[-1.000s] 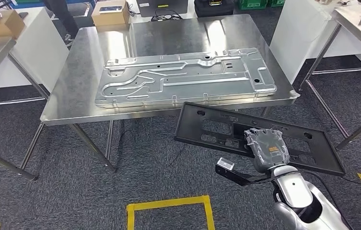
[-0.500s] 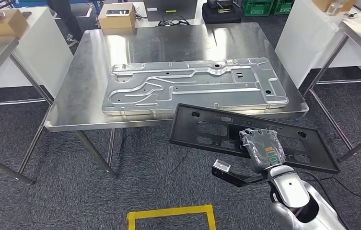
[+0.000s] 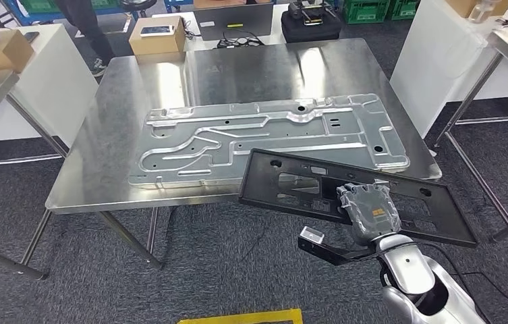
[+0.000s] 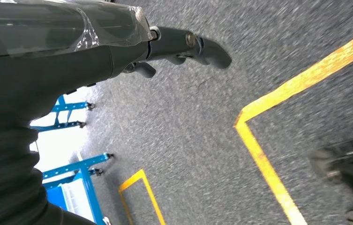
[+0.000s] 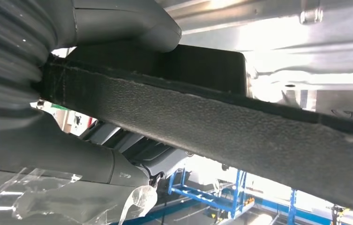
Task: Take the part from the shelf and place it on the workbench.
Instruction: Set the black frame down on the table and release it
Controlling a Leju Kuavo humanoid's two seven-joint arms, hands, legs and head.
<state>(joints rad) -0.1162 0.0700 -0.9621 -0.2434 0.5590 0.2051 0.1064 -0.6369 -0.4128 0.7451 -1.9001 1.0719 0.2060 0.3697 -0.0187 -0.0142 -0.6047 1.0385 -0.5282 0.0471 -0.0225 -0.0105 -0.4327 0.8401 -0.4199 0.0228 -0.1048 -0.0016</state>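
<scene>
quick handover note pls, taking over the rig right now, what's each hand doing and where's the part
Right hand: grips the black part by its near edge, holding it roughly flat.
Left hand: holds nothing, hangs over the carpet.
Part: its far edge overlaps the near edge of the workbench and the silver metal panel lying on it; the rest overhangs the floor.
Done: part picked up and carried to the bench.
Left: bring it fully over the bench, set it down, release.

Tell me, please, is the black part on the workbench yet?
Not yet: the right hand holds the black part over the workbench edge.
</scene>
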